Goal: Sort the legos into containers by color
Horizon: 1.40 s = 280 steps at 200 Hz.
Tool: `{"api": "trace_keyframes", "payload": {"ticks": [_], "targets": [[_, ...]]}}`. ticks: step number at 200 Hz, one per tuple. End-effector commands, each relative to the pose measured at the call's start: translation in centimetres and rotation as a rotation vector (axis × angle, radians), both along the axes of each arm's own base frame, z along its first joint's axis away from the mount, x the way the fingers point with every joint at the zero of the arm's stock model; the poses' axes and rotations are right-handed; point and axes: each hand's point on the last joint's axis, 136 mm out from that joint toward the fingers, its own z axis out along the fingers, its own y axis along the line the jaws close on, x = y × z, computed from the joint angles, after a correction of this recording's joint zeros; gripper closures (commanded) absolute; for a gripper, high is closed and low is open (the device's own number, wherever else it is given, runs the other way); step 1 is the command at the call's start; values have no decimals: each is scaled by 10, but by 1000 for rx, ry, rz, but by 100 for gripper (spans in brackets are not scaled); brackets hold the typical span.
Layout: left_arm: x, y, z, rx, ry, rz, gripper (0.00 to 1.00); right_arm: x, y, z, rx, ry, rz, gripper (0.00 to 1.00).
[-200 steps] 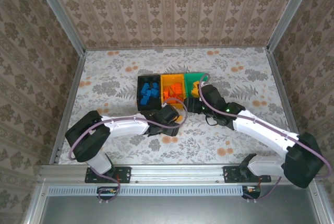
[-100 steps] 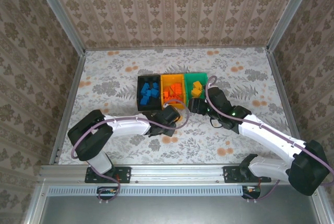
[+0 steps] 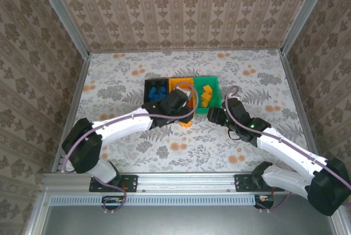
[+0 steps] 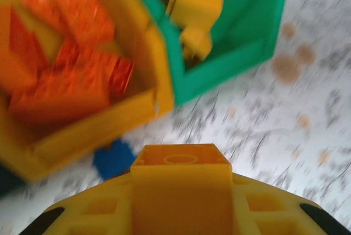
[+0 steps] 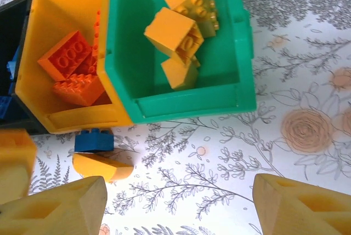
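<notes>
A yellow-orange brick point(image 4: 181, 183) sits at the bottom centre of the blurred left wrist view, clamped in the left gripper point(image 3: 184, 107), which hangs over the near wall of the orange bin point(image 5: 71, 119) at mid-frame in the top view. That bin holds red-orange bricks point(image 5: 68, 57). The green bin point(image 5: 186, 106) to its right holds yellow-orange bricks point(image 5: 173, 32), and the black bin point(image 3: 148, 93) to its left holds blue bricks point(image 3: 157, 95). On the table point(image 5: 307, 54) just below the orange bin lie a blue brick point(image 5: 94, 141) and a loose yellow-orange piece point(image 5: 101, 166), while the right gripper point(image 5: 178, 207) hangs lower right of the bins, jaws wide apart and empty.
</notes>
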Motion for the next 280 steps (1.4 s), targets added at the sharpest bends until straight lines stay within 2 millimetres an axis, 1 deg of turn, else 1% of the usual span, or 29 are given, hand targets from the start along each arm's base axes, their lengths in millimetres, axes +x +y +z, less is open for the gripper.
{"api": "trace_keyframes", "payload": {"ticks": [1,7,13,26,48,69,86,100,111,128,147,162,174,180,185,201,204,205,217,222,224,227,229,231,235,241,243,248,280], "targets": [[24,-31,11,-44,-24,-69,75,-8,-19,-7,-23,18,-63,28],[32,-39,16,-61,-24,-78,75,-11,-20,-8,-23,20,-65,28],[37,-46,13,-62,-12,-86,75,-12,-23,-9,-24,23,-73,28],[49,-61,15,-68,-12,-99,75,-15,-28,-10,-29,24,-83,28],[68,-79,16,-48,-28,-108,75,-19,-34,-9,-26,17,-95,28],[87,-88,13,-30,-38,-90,74,-21,-37,-6,-20,9,-99,28],[98,-93,4,-9,-39,-78,73,-21,-38,-3,-17,2,-99,27],[106,-97,-3,10,-37,-70,70,-21,-39,-1,-17,0,-100,27],[112,-99,-7,22,-40,-58,63,-21,-38,-1,-12,-1,-99,27],[117,-102,-6,24,-49,-49,41,-20,-37,0,-6,-3,-95,28],[117,-106,9,-12,-64,-56,23,-19,-33,0,4,-6,-75,27],[114,-108,25,-46,-84,-60,16,-18,-28,-1,10,-5,-55,27],[108,-107,40,-85,-101,-59,12,-17,-23,-1,19,-7,-31,27],[105,-105,44,-105,-101,-57,10,-16,-20,-1,25,-6,-15,27],[103,-103,52,-127,-107,-56,9,-16,-17,-2,29,-6,1,27],[93,-95,70,-174,-123,-52,5,-14,-5,-4,45,5,57,27],[92,-92,70,-176,-123,-50,5,-14,-2,-4,49,6,67,27],[91,-91,74,-182,-127,-50,4,-13,-2,-5,50,8,70,27],[81,-79,84,-207,-142,-40,0,-12,8,-9,61,22,108,27],[77,-74,88,-217,-147,-35,0,-12,12,-11,61,26,125,27],[76,-72,86,-216,-146,-33,0,-12,14,-11,61,26,131,27],[73,-68,90,-223,-151,-30,0,-11,16,-13,58,29,139,27],[71,-65,89,-222,-149,-27,0,-12,18,-14,56,32,146,27],[69,-63,93,-230,-154,-24,0,-11,20,-14,54,32,151,27],[66,-57,90,-226,-152,-14,0,-11,24,-15,50,35,161,27],[60,-46,92,-231,-157,0,0,-11,30,-17,40,40,181,27],[59,-43,89,-227,-154,5,0,-11,32,-18,38,41,187,27],[54,-35,93,-235,-163,17,0,-11,37,-20,27,44,201,27],[20,36,60,-167,-153,141,0,-9,71,-30,-28,56,267,26]]}}
